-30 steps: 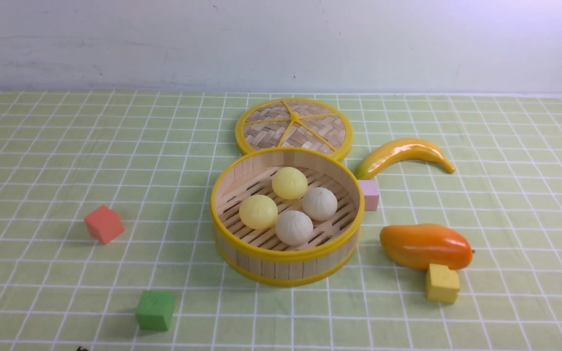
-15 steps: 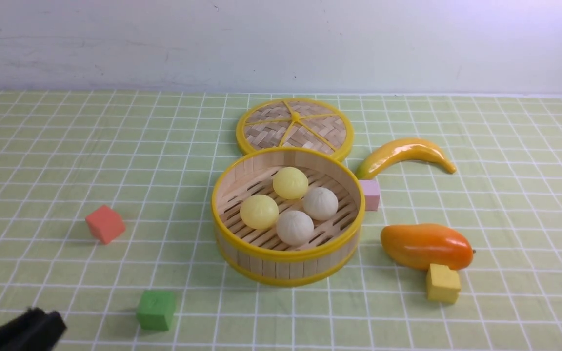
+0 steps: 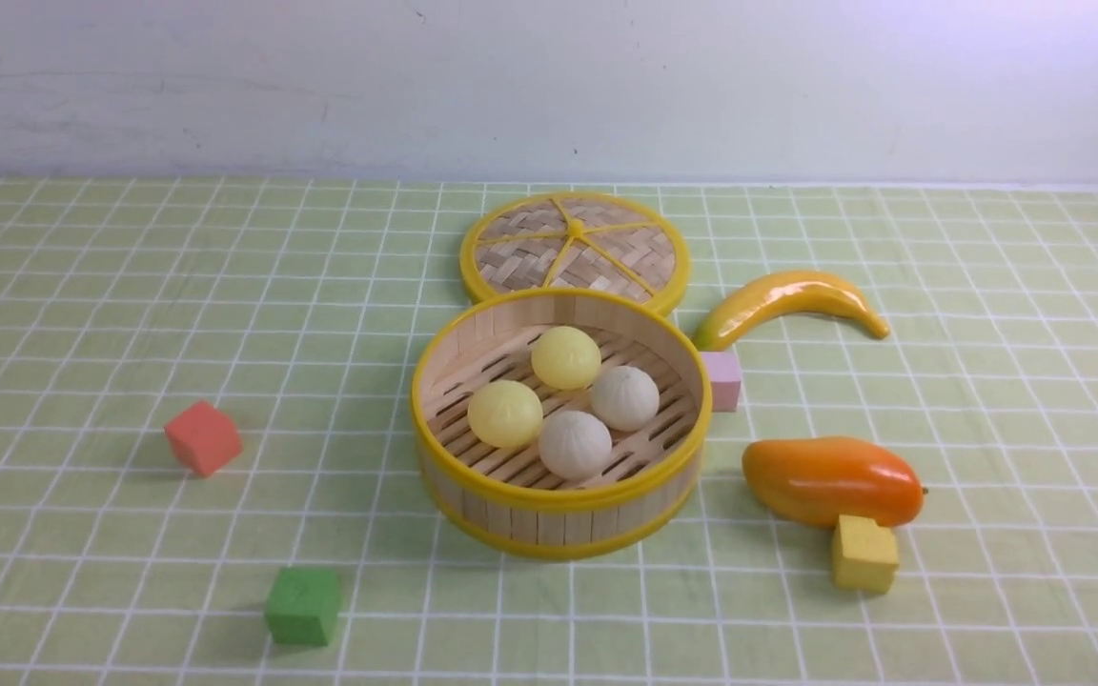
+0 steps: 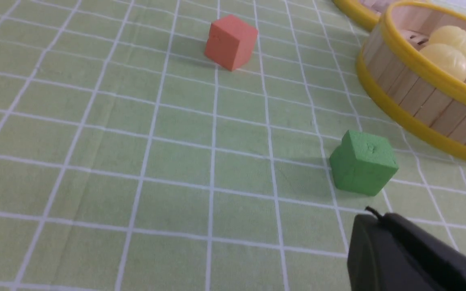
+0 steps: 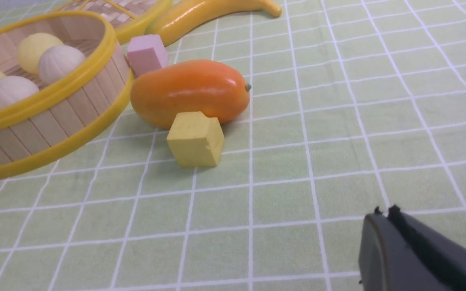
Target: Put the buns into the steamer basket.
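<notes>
The steamer basket stands at the table's middle. Two pale yellow buns and two off-white buns lie on its slatted floor. Neither gripper shows in the front view. In the left wrist view my left gripper is shut and empty, low over the cloth near the green cube, with the basket beyond it. In the right wrist view my right gripper is shut and empty, well apart from the basket.
The flat woven lid lies behind the basket. A banana, pink cube, mango and yellow cube are to the right. A red cube and the green cube are to the left.
Half a second ago my left gripper showed at the front view's lower left corner; it has since drawn back out of that view. The buns and basket have not moved.
</notes>
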Action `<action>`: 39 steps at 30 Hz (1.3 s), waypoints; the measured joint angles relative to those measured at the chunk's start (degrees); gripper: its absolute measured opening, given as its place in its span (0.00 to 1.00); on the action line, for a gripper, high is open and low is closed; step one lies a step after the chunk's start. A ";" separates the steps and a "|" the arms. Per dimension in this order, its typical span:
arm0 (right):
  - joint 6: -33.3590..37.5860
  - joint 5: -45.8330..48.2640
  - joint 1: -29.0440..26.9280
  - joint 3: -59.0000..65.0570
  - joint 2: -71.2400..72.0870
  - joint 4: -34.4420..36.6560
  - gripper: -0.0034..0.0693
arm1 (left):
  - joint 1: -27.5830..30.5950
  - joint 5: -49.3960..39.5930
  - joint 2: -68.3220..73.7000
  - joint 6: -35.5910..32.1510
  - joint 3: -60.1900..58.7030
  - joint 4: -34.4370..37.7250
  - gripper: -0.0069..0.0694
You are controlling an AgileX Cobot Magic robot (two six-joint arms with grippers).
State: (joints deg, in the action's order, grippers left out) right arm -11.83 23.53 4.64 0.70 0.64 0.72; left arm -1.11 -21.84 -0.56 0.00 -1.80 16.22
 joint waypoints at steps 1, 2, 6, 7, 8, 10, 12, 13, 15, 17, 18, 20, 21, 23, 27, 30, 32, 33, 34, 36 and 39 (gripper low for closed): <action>0.00 0.00 0.00 0.04 0.00 0.00 0.05 | 0.05 -0.14 0.00 0.00 0.00 0.00 0.07; 0.00 0.00 0.00 0.04 0.00 0.00 0.05 | 0.05 -0.14 -0.03 0.00 0.00 0.05 0.07; 0.00 0.00 0.00 0.04 0.00 0.00 0.06 | 0.05 -0.20 -0.03 0.00 0.00 0.05 0.07; 0.00 0.00 0.00 0.04 0.00 0.00 0.06 | 0.05 -0.20 -0.03 0.00 0.00 0.05 0.07; 0.00 0.00 0.00 0.04 0.00 0.00 0.06 | 0.05 -0.20 -0.03 0.00 0.00 0.05 0.07; 0.00 0.00 0.00 0.04 0.00 0.00 0.06 | 0.05 -0.20 -0.03 0.00 0.00 0.05 0.07; 0.00 0.00 0.00 0.04 0.00 0.00 0.07 | 0.05 -0.15 -0.03 0.00 0.00 0.05 0.07; 0.00 0.00 0.00 0.04 0.00 0.00 0.07 | 0.05 -0.15 -0.03 0.00 0.00 0.10 0.07; 0.00 0.00 0.00 0.04 0.00 0.00 0.07 | 0.05 -0.15 -0.03 0.00 0.00 0.10 0.07; 0.00 0.00 0.00 0.04 0.00 0.00 0.08 | 0.05 -0.15 -0.03 0.00 0.00 0.23 0.07; 0.00 0.00 0.00 0.04 0.00 0.00 0.08 | 0.05 -0.15 -0.03 0.00 0.00 0.23 0.07; 0.00 0.00 0.00 0.04 0.00 0.00 0.08 | 0.05 -0.15 -0.03 0.00 0.00 0.27 0.07; 0.00 0.00 0.00 0.04 0.00 0.00 0.08 | 0.05 -0.15 -0.03 0.00 0.00 0.27 0.07; 0.00 -0.05 0.00 0.06 0.00 0.00 0.09 | 0.05 -0.15 -0.03 0.00 0.00 0.27 0.07; 0.00 -0.05 0.00 0.06 0.00 0.00 0.10 | 0.05 -0.15 -0.03 0.00 0.00 0.27 0.07; 0.00 -0.05 0.00 0.06 0.00 0.00 0.10 | 0.05 -0.15 -0.03 0.00 0.00 0.27 0.07; 0.00 -0.05 0.00 0.06 0.00 0.00 0.11 | 0.05 -0.15 -0.03 0.00 0.00 0.27 0.07; 0.00 -0.05 0.00 0.06 0.00 0.00 0.11 | 0.05 -0.15 -0.03 0.00 0.00 0.27 0.07; 0.00 -0.05 0.00 0.06 0.00 0.00 0.11 | 0.05 -0.15 -0.03 0.00 0.00 0.27 0.07; 0.00 -0.05 0.00 0.06 0.00 0.00 0.11 | 0.05 -0.15 -0.03 0.00 0.00 0.27 0.07; -0.04 -0.05 0.00 0.06 0.00 0.00 0.12 | 0.05 -0.15 -0.03 0.00 0.00 0.27 0.07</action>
State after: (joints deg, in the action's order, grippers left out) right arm -11.88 23.48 4.64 0.76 0.64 0.72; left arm -1.07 -21.99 -0.59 0.00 -1.80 16.49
